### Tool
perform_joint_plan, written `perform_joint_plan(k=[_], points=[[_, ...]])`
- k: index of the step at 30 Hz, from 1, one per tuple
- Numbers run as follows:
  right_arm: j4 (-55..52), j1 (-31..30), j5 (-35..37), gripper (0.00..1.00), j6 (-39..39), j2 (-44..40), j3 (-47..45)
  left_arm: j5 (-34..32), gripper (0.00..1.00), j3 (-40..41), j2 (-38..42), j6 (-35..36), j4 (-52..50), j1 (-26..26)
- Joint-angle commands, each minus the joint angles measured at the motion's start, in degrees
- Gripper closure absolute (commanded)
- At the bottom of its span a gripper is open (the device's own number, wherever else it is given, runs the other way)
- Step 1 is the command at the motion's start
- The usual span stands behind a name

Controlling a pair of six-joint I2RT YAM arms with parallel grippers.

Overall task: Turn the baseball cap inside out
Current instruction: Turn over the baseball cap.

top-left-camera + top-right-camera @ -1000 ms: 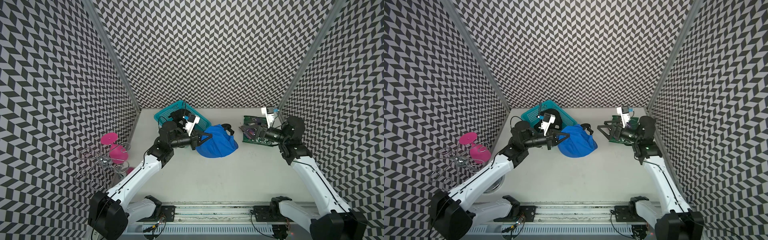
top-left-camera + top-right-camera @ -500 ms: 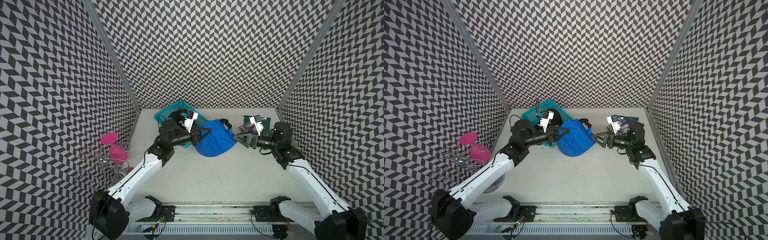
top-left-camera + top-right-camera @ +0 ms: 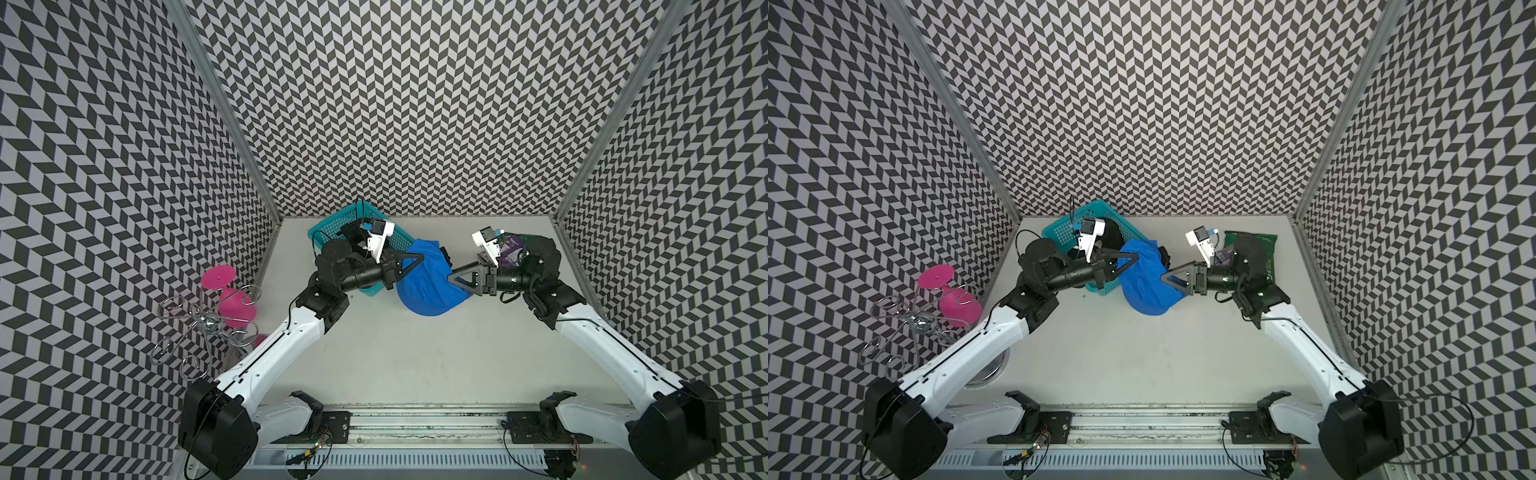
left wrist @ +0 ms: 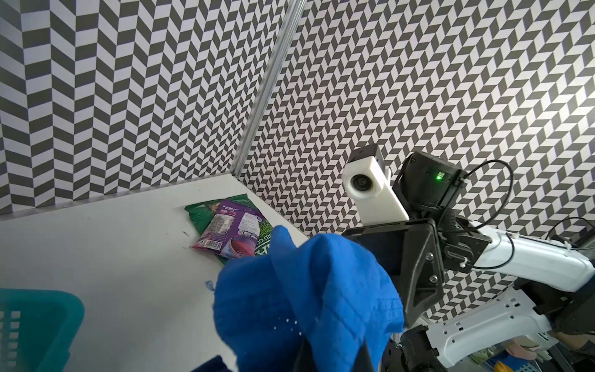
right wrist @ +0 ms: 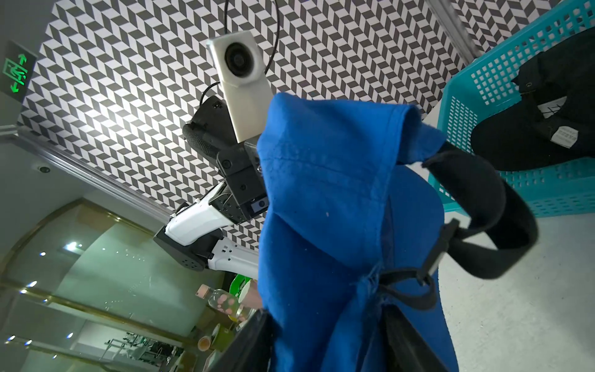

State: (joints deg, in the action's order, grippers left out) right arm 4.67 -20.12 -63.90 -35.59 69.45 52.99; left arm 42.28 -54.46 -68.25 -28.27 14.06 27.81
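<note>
Beside the cap [image 3: 424,282], teal basket [image 3: 332,222].

White shells cover the left arm [image 3: 270,357] and right arm [image 3: 615,353], with black joints and bulky black shoulders [image 3: 216,428] at seven and five o'clock. The left tool [image 3: 417,258] and right tool [image 3: 455,277] are black triangular frames, each under a white boxy camera [image 3: 380,237] (a green light [image 4: 438,176] glows on the right wrist). Thin black cables [image 4: 492,161] loop alongside.
</note>
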Motion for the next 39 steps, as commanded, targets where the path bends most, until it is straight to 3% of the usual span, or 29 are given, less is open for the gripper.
perform_joint_plan(k=[1,3,10,13,18,21,24,26,29,34,39], points=[[-0.7,-0.27,-0.11,0.54,1.16,2.3,0.74,-0.49,1.0,0.64,2.36,-0.22,3.43,-0.15],[1.99,-0.32,-0.19,0.69,-0.7,2.14,-0.01,-1.61,1.0,1.22,2.93,0.4,2.55,-0.22],[19.7,3.41,3.29,0.98,-13.35,-3.87,-2.22,-5.57,0.99,4.57,3.69,6.21,-8.74,-2.21],[23.94,6.23,3.36,1.0,-16.94,-5.09,-3.57,-2.58,0.96,7.0,3.56,5.38,-8.95,-4.37],[19.34,8.28,3.9,1.0,-12.74,-4.02,-5.12,6.1,1.0,7.61,1.92,1.04,-2.99,-4.82],[13.44,10.66,6.33,0.74,-6.79,-4.18,-4.97,6.1,1.0,7.17,1.45,-1.79,-0.18,-4.7],[5.66,13.67,10.94,0.36,1.83,-6.26,-2.61,4.54,1.0,6.07,0.6,-4.0,0.02,-4.36],[-0.15,13.19,15.92,0.22,11.47,-8.41,-0.3,3.66,1.0,4.84,-0.36,-5.2,-0.85,-3.79],[-1.41,9.89,25.12,0.13,23.82,-13.3,-1.68,2.74,0.92,3.28,-1.76,-5.84,-1.88,-2.9],[8.27,-3.97,38.61,0.02,41.83,-20.28,-9.3,2.1,0.92,0.67,-4.2,-4.09,-4.53,-1.41],[7.83,-14.72,46.63,0.01,52.67,-16.54,-8.7,1.75,0.92,-1.71,-5.97,-3.7,-5.36,0.67]])
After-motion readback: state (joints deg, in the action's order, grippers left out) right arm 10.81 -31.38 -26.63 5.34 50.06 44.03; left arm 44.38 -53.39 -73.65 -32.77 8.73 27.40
